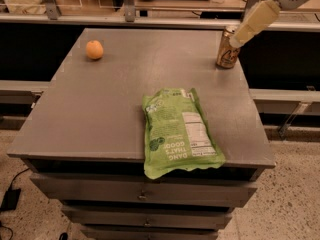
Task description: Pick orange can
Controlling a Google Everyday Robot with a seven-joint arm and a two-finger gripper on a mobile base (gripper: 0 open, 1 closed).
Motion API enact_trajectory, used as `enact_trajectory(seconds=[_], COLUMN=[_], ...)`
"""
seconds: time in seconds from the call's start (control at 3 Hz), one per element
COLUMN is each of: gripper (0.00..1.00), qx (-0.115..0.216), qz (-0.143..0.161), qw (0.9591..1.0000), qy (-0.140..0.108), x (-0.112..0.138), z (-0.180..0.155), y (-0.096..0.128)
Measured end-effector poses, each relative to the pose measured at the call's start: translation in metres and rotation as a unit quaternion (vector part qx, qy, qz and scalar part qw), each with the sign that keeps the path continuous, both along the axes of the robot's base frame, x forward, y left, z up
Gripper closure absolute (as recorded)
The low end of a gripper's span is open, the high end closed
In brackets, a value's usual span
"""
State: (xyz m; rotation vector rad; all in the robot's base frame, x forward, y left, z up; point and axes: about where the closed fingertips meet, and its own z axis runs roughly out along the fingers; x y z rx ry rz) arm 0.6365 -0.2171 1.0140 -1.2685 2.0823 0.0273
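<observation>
Gripper [244, 32] hangs at the top of the orange can [227, 51], spread or closed I cannot tell; the can stands near the table's [150, 64] far right corner, bare tabletop leftward.

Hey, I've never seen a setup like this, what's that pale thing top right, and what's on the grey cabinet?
That pale thing is the gripper of a one-armed mobile robot, reaching in from the upper right. One camera looks down on the grey cabinet. On it: the orange can it should pick, far right; a small orange fruit, far left; a green bag overhanging the near edge. The gripper is at the can's top; the can stands on the surface, unlifted.
</observation>
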Motion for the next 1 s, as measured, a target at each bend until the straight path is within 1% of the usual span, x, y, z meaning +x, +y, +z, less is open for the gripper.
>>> enact_trajectory(seconds=[0.33, 0.67, 1.0], gripper=[0.00, 0.00, 0.00], qx=[-0.021, 0.002, 0.005], qz=[-0.002, -0.022, -0.024], qw=[0.9998, 0.9998, 0.9997], qy=[-0.001, 0.002, 0.000], x=[0.020, 0.038, 0.040], z=[-0.009, -0.039, -0.039], y=[0.016, 0.004, 0.004])
